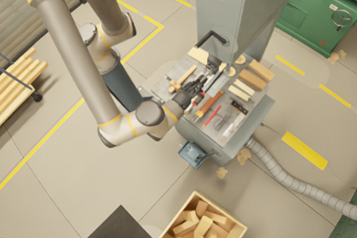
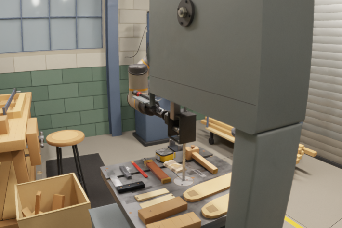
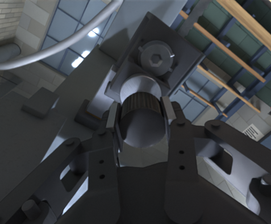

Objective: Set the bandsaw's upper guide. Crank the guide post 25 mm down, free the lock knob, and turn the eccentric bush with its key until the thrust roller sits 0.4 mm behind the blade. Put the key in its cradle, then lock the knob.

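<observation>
My gripper (image 3: 140, 119) is closed with its two fingers on either side of the knurled lock knob (image 3: 140, 113), which sticks out from the dark guide block (image 2: 182, 126) on the guide post above the saw table. Just above the knob on the same block sits the round eccentric bush (image 3: 155, 58) with a hex socket in its face. In the side camera the gripper (image 1: 195, 88) reaches in over the table's left edge. The blade (image 2: 183, 162) runs down from the block into the round table insert. The key and its cradle I cannot make out.
The bandsaw's grey upper housing (image 2: 229, 43) overhangs the table (image 1: 217, 98), which carries a wooden mallet (image 2: 200, 159), a red pencil (image 1: 211, 116), a tape measure (image 2: 164, 154) and several wood blocks. An offcut crate (image 1: 205, 219) and a grey dust hose (image 1: 295, 181) lie on the floor.
</observation>
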### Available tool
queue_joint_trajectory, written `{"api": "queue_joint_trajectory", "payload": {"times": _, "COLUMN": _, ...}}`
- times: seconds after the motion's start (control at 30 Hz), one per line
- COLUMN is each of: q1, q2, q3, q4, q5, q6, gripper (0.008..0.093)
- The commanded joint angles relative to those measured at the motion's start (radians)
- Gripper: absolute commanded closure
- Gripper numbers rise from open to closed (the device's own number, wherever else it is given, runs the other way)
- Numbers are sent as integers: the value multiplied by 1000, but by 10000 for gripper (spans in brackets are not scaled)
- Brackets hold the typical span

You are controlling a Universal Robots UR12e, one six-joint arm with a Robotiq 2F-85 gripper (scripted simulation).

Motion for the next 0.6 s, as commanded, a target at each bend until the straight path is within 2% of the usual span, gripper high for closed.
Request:
{"api": "queue_joint_trajectory", "payload": {"times": 0.0, "q1": 1, "q2": -1, "q3": 0, "q4": 0, "q5": 1, "q6": -18, "gripper": 934}}
{"api": "queue_joint_trajectory", "payload": {"times": 0.57, "q1": 1, "q2": -1, "q3": 0, "q4": 0, "q5": 1, "q6": -350, "gripper": 934}}
